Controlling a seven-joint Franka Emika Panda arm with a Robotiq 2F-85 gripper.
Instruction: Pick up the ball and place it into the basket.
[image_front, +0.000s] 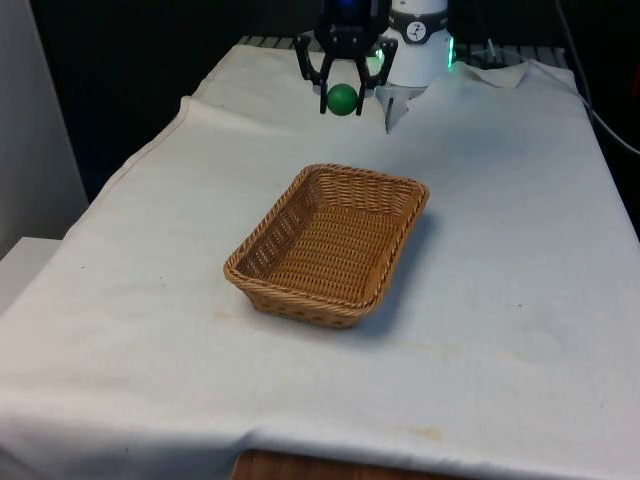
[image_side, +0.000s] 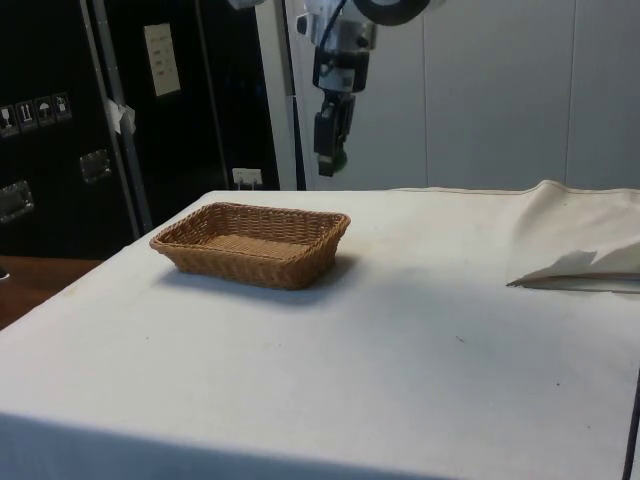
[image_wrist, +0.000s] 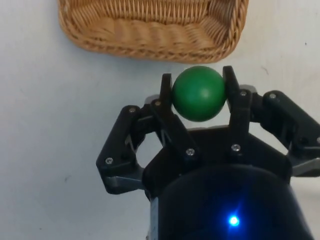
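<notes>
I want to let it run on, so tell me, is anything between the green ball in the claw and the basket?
Nothing visible. The claw holds the green ball in the air, short of the wicker basket. Between them lies bare white cloth, and the basket's open top holds nothing.

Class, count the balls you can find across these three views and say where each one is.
1. The single green ball is clamped between the fingers of the pincer, held in the air above the white cloth, beyond the far end of the wicker basket. The basket holds no ball.
</notes>
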